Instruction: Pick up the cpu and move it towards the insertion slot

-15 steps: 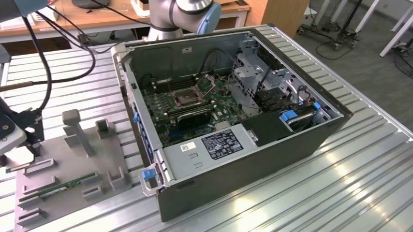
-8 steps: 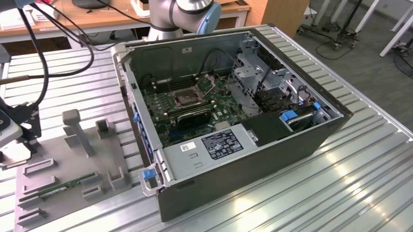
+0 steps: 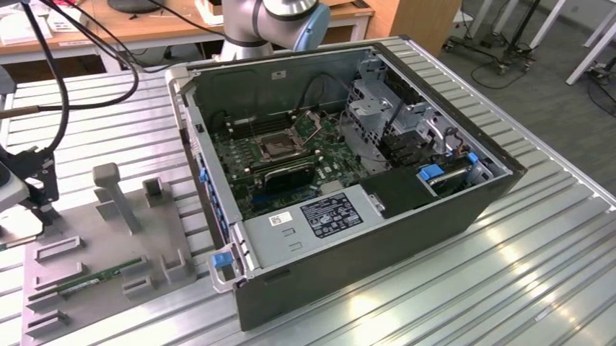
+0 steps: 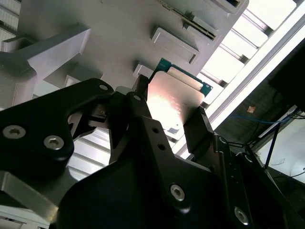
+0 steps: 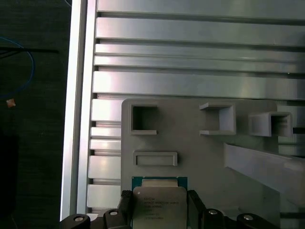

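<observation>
Silver-grey cpu is held above the grey fixture plate, squarely between the fingers, which grip its opposite edges.

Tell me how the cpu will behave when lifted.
The cpu looks like a thin flat metal-topped plate, so probably stiff and light. Its smooth shiny lid may be slippery, and the hand pinches only its narrow edges, so it might tilt or slip.

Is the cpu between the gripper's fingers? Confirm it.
Yes, in the first wrist view the cpu sits between the fingers of the gripper.
</observation>
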Controlling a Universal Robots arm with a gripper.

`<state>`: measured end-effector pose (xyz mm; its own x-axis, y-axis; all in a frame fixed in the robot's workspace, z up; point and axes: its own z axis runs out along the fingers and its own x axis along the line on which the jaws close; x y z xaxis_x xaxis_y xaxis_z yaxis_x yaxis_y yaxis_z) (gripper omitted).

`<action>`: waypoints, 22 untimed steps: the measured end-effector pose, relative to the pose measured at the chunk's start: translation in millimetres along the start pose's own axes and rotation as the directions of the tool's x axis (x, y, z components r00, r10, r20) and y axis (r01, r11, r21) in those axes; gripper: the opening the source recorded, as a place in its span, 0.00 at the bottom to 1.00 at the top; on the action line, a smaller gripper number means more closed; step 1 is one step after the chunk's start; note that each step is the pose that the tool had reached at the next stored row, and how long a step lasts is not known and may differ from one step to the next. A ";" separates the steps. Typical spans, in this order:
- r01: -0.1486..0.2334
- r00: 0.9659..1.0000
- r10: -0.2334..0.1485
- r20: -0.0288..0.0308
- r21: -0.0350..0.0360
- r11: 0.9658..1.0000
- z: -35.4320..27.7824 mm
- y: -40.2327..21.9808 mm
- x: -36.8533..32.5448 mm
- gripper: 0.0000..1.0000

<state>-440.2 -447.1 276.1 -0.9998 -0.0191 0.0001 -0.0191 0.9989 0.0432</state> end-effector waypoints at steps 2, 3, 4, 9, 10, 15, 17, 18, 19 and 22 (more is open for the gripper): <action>0.000 1.000 0.000 0.000 0.000 1.000 -0.1 0.0 0.0 0.55; 0.000 1.000 0.000 0.000 0.000 1.000 -0.2 0.0 0.0 0.55; 0.000 1.000 0.000 0.000 0.000 1.000 -0.2 0.0 0.0 0.55; 0.000 1.000 0.000 -0.001 0.000 1.000 -1.3 0.0 0.1 0.55; 0.000 1.000 0.000 -0.001 0.000 1.000 -2.0 0.1 0.0 0.55; 0.000 1.000 0.000 0.000 0.000 1.000 -7.8 0.3 0.0 0.55; 0.000 1.000 0.000 0.000 0.000 1.000 -11.0 0.5 0.0 0.55; 0.000 1.000 0.000 0.000 0.000 1.000 -12.6 0.5 0.0 0.55; 0.000 1.000 0.000 0.000 0.000 1.000 -14.3 0.6 0.0 0.55; 0.000 1.000 0.000 0.000 0.000 1.000 -19.4 0.8 0.0 0.55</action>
<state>-440.2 -447.1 295.5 -0.9998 -0.0191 0.0003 -0.0191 0.9989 0.0431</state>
